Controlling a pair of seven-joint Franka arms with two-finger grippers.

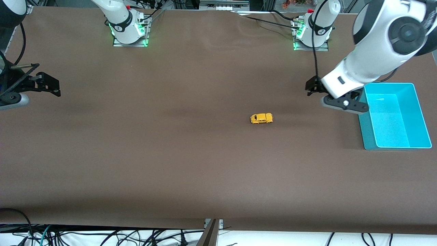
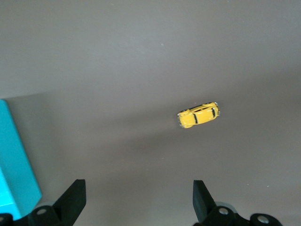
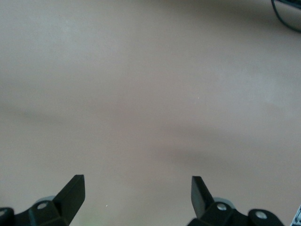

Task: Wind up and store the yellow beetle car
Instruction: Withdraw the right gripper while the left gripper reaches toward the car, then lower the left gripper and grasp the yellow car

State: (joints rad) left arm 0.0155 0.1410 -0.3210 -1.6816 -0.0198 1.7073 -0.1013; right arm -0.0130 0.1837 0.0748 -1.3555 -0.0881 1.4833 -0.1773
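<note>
Over the brown table at its own end, beside the turquoise bin, the left gripper hangs with fingers spread wide and empty; the yellow beetle car sits on its wheels well apart from it, toward the table's middle, seen ahead of the fingertips in the left wrist view. Right gripper waits over bare table at the right arm's end, fingers likewise apart. Judged step: approach before the first grasp, nothing wound or stored yet; next move calls for lowering the left gripper over the car and straddling its narrow body, though which way the car's nose points is hard to tell.
</note>
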